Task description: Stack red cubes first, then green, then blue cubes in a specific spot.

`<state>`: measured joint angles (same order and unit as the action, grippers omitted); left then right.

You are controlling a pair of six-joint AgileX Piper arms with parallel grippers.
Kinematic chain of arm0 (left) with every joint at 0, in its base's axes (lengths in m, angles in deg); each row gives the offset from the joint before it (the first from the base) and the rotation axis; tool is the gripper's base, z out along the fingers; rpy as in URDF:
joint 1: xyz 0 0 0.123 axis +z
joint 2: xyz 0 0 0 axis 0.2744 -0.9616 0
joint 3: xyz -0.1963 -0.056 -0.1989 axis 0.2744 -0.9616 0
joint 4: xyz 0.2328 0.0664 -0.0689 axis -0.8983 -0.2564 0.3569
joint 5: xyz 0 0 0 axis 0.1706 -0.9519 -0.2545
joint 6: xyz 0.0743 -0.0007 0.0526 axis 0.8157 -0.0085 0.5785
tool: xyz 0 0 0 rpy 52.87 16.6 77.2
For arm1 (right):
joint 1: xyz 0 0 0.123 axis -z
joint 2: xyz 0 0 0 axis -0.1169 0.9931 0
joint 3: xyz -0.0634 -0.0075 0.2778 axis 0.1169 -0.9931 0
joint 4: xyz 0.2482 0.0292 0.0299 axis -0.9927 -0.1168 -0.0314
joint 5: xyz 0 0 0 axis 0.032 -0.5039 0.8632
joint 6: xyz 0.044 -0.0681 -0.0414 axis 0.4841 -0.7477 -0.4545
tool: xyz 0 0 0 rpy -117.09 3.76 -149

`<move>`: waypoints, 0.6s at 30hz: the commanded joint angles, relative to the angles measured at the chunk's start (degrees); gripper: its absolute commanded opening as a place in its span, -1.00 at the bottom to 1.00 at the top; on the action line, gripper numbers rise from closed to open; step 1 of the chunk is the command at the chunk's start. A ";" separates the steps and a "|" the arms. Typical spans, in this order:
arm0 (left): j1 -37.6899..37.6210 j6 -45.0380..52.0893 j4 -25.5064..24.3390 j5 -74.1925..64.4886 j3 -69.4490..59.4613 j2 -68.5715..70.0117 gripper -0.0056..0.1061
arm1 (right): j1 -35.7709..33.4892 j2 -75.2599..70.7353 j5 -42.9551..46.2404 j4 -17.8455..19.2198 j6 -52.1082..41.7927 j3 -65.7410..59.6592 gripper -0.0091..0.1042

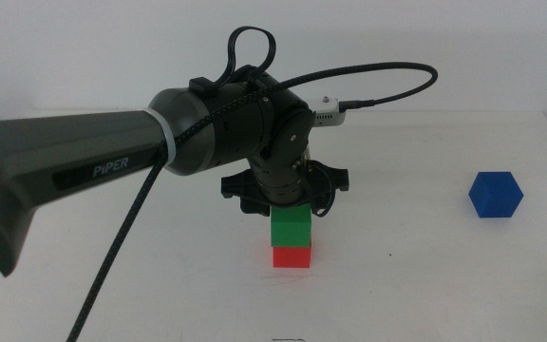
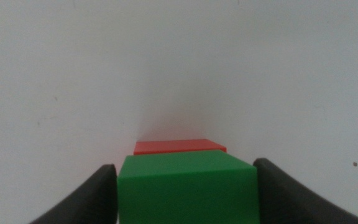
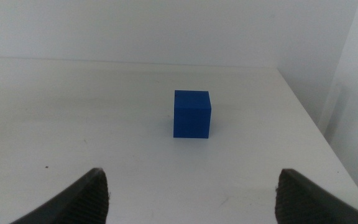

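While the green cube (image 1: pixel 291 228) sits on top of the red cube (image 1: pixel 292 256) near the middle of the white table (image 1: pixel 425 275), the left gripper (image 1: pixel 288 204) hangs right over the pair, reaching in from the left. In the left wrist view its 2 dark jaws flank the green cube (image 2: pixel 187 190) closely, 1 on each side; whether they press on it or stand a hair clear of it cannot be told from these pictures. A strip of the red cube (image 2: pixel 179 147) shows beyond the green cube's far edge, so the 2 are not perfectly flush.

The step in hand looks like the release of the green cube. To do it well, the jaws should part evenly on both sides so neither one drags the cube sideways, and the arm should then rise straight up until it is clear of the stack before swinging away. Any sideways pull now could slide the green cube off the red one.

The blue cube (image 1: pixel 496 195) rests alone, well apart to the right. The right gripper (image 3: pixel 191 199) waits with its jaws spread wide and empty, facing the blue cube (image 3: pixel 192 114), ready for the last layer.
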<state>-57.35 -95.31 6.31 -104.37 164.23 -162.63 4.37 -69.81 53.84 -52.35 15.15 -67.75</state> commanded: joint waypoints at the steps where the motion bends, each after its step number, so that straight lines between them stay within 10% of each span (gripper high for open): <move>1: -0.18 -0.22 -0.37 2.17 1.47 2.77 0.41 | 0.30 -0.76 4.11 0.85 -0.76 1.05 0.49; 11: -0.07 8.15 -0.30 -0.31 1.47 8.18 0.78 | 0.30 -0.76 4.11 0.85 -0.76 1.05 0.49; 18: -0.07 34.51 0.14 -10.62 1.30 25.72 0.78 | 0.30 -0.76 4.05 0.85 -0.76 1.05 0.49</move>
<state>-57.35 -67.90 6.72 -115.02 164.18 -143.19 4.37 -69.81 53.84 -52.35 15.15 -67.75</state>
